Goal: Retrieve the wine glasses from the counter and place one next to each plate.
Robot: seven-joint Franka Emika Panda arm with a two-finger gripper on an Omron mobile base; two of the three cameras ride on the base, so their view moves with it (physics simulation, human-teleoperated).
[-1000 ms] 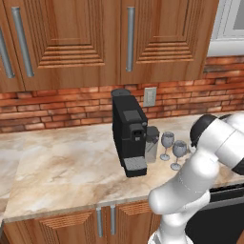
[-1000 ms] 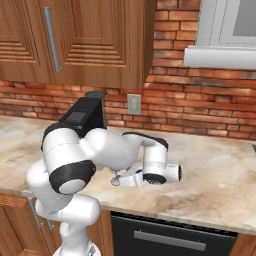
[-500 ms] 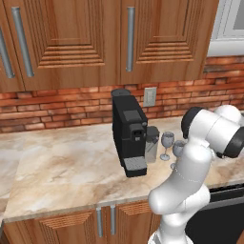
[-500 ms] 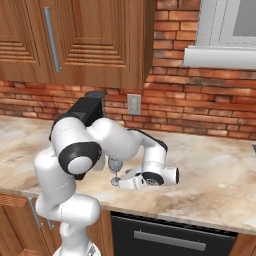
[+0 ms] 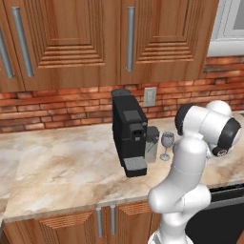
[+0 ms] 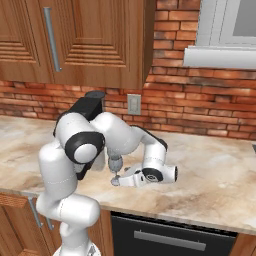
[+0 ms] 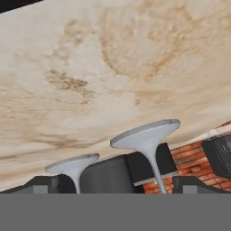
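Arm has swung left since a second ago; gripper (image 6: 119,179) now low at the near wine glass (image 6: 115,167). Far wine glass (image 5: 167,144) stands just beside the coffee machine (image 5: 128,133). Both feet sit on the counter (image 7: 113,67) in the hand view, so nothing is lifted. Jaw state: open. My read: first pickup pending, both placements left.
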